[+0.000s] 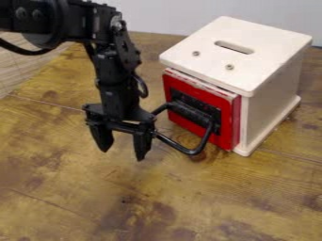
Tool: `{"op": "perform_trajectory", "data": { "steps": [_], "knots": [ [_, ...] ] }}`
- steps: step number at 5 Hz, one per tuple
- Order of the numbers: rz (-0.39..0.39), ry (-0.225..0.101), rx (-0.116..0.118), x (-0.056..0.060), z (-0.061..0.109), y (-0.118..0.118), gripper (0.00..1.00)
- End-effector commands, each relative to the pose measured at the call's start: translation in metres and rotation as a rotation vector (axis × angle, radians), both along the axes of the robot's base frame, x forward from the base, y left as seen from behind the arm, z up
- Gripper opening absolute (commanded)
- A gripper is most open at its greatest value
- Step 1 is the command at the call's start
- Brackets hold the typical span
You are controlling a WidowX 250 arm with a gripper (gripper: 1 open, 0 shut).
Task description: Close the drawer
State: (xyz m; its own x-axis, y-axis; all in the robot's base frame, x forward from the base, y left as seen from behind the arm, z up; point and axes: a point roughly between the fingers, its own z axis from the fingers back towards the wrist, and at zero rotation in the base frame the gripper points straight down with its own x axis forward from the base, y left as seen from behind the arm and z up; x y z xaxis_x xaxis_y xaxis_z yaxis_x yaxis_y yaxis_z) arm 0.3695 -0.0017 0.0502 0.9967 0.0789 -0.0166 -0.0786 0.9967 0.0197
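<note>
The red drawer (189, 102) sits in the front of a cream box (239, 71), its face close to flush with the box front; I cannot tell whether a small gap is left. A black bracket and a large rounded black loop handle (189, 141) stick out from it toward the lower left. My black gripper (122, 146) hangs open just left of the handle, fingers pointing down at the table, nothing between them. Its right finger (145, 146) stands close beside the loop; whether they touch is not clear.
The cream box has a slot in its top (233, 45) and stands at the right on a worn wooden table (75, 207). My black arm (107, 56) reaches in from the upper left. The table's left edge (19, 80) runs diagonally at the upper left.
</note>
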Motion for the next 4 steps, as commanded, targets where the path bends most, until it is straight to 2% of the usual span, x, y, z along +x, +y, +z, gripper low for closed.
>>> {"op": "perform_trajectory", "data": {
  "steps": [1, 4],
  "knots": [
    [-0.006, -0.104, -0.002, 0.0069, 0.033, -0.0022, 1.0],
    [-0.008, -0.116, -0.003, 0.0068, 0.0306, -0.0016, 1.0]
  ]
}}
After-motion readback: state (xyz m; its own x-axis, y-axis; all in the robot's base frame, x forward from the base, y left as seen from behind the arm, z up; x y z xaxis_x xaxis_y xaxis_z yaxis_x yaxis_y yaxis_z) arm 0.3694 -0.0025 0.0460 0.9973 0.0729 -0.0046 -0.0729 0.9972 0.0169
